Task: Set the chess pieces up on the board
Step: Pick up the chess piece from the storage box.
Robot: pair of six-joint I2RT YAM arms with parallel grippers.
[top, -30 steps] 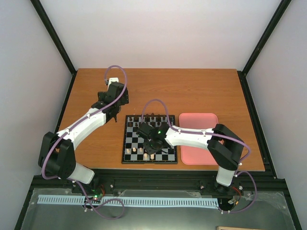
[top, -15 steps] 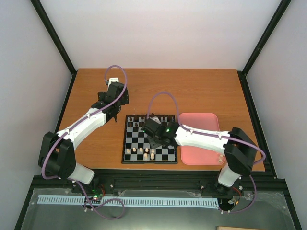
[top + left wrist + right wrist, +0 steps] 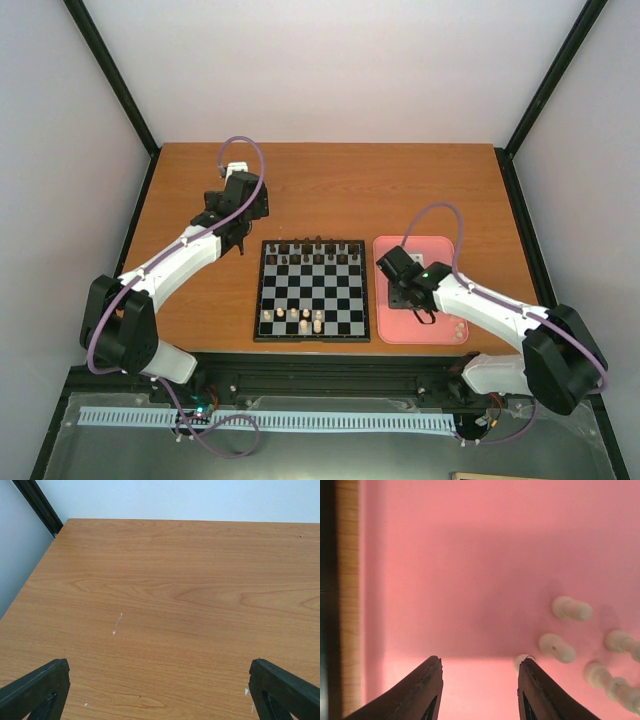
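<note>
left fingers (image 3: 35, 690) hang over bare counter (image 3: 165, 595), spread wide and holding nothing. from above, they sit off the far left corner of the board (image 3: 315, 285), near it but apart.

the board lies in the middle of the counter's near half. dark pieces (image 3: 312, 250) crowd its far edge. seven pale pieces (image 3: 294, 316) stand upright in its near left part, close to the near edge, two of them a little nearer than the other five.

just right of the board lies the pink tray (image 3: 440, 255); whether the two touch i cannot tell. right fingers (image 3: 427, 690) hover over the near half of the tray, parted and released, with only pink floor between them. more pale pieces lie tipped on their sides on the tray floor, off to the right of the fingers in the wrist view. one small one peeks out just beside the tip of the right-hand finger; whether it touches i cannot tell. from above, these spare pieces show as a small cluster by the tray's near right corner.
</note>
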